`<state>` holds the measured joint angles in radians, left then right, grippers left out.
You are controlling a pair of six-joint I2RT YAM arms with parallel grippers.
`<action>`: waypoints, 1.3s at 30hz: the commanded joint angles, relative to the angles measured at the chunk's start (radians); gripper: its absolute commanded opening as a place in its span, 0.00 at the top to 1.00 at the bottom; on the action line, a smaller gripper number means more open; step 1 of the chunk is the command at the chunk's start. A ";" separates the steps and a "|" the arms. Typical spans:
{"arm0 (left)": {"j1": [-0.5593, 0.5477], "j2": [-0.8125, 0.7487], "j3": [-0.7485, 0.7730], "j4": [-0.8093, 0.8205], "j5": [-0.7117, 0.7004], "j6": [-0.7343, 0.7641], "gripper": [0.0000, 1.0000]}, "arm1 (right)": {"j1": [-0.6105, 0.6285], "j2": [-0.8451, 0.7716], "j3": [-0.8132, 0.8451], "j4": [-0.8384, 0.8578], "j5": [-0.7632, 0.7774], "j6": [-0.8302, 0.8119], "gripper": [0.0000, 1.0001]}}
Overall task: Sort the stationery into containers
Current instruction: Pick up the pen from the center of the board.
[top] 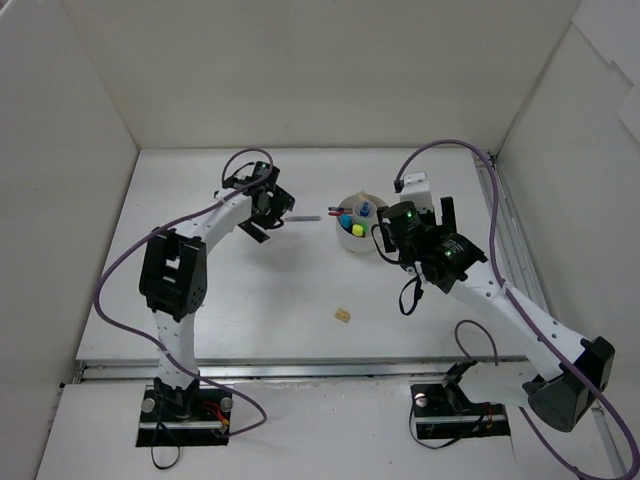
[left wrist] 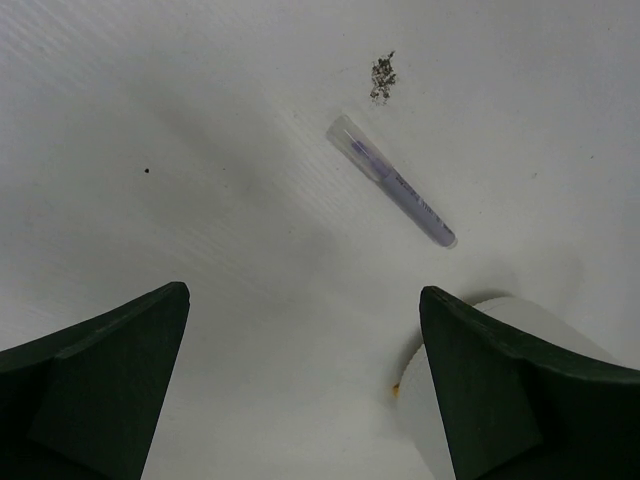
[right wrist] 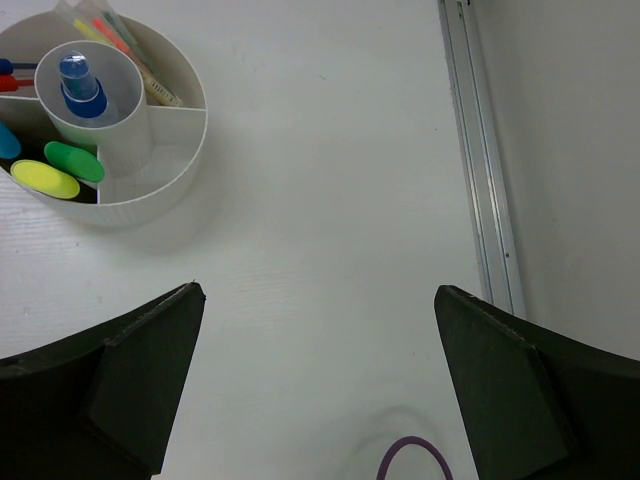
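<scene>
- The left fingers (left wrist: 100, 385) are spread wide and grasp nothing; they hang over the bare white worktop (left wrist: 200, 120).
- A thin purple pen with a clear cap (left wrist: 392, 195) lies flat on the worktop beyond these fingers, touched by neither of them, just left of the round white plastic organizer (right wrist: 150, 190).
- The right fingers (right wrist: 110, 385) are also released and empty, to the right of the organizer and apart from it.
- In the organizer's centre tube stands a clear blue-capped marker (right wrist: 78, 80).
- One outer compartment holds highlighters with a yellow cap (right wrist: 45, 178) and a green cap (right wrist: 73, 161); another holds thin pastel pencils (right wrist: 130, 50).
- A small beige eraser (top: 343, 315) lies alone on the near part of the worktop, well apart from the organizer.
</scene>
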<state>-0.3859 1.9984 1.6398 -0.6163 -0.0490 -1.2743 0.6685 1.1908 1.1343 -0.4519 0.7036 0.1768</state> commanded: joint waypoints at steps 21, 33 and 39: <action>-0.036 0.276 0.348 -0.080 -0.060 -0.405 0.37 | -0.029 -0.063 -0.031 0.050 0.145 0.069 0.02; -0.045 0.367 0.416 -0.111 -0.040 -0.422 0.68 | -0.044 -0.089 -0.050 0.051 0.158 0.079 0.02; -0.036 0.396 0.425 -0.115 -0.017 -0.436 0.65 | -0.049 -0.102 -0.057 0.053 0.162 0.082 0.02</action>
<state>-0.4244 2.3825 2.0350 -0.6834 -0.0742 -1.6894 0.6273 1.1099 1.0779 -0.4446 0.8085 0.2359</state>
